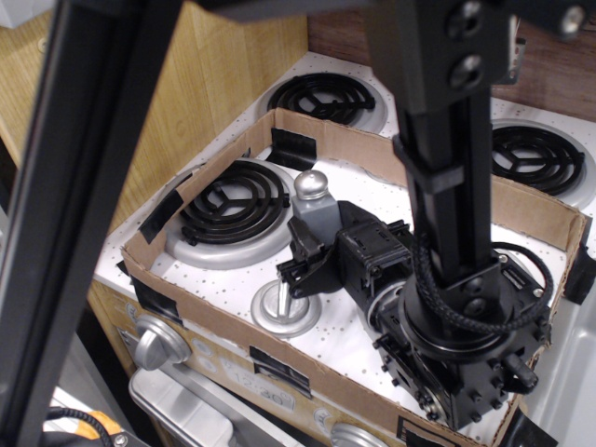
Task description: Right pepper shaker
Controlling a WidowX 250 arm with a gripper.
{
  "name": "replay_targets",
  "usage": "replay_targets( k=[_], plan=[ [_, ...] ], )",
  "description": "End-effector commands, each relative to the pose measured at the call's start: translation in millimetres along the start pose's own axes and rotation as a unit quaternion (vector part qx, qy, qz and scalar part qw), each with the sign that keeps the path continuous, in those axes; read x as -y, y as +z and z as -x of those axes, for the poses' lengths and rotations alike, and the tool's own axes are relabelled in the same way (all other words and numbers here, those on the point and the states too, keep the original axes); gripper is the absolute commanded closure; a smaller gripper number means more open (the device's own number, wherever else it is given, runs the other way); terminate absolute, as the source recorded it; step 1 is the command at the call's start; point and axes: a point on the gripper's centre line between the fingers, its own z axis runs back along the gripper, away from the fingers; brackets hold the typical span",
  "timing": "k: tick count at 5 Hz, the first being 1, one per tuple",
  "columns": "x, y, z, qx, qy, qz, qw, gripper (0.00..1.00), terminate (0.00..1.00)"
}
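The pepper shaker (315,212) is a small grey body with a rounded silver cap. It stands upright at the middle of the toy stove, between the front burners. My gripper (305,259) reaches in from the right, its black fingers (296,270) closed around the shaker's lower body and hiding its base. The shaker's foot and whether it touches the stove top are hidden.
A cardboard box wall (214,317) rings the stove top. A black coil burner (228,205) lies at the left and a flat silver knob (279,312) just under the fingers. Back burners (321,93) (535,154) lie outside the box. My arm (456,307) covers the front right burner. A wooden wall (214,74) stands at the left.
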Motion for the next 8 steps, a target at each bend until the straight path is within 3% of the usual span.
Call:
replay_targets(
  k=[1, 5, 6, 7, 8],
  plan=[
    [0, 5, 10, -0.008, 0.016, 0.0, 0.9998, 1.0, 0.0],
    [13, 2, 12, 0.003, 0.038, 0.017, 0.9991, 1.0, 0.0],
    [14, 2, 12, -0.011, 0.038, 0.02, 0.999, 0.0, 0.0],
    [16, 8, 11, -0.04, 0.047, 0.01, 0.998, 0.0, 0.0],
    [18, 19, 9, -0.073, 0.05, -0.007, 0.9961, 0.0, 1.0]
  ],
)
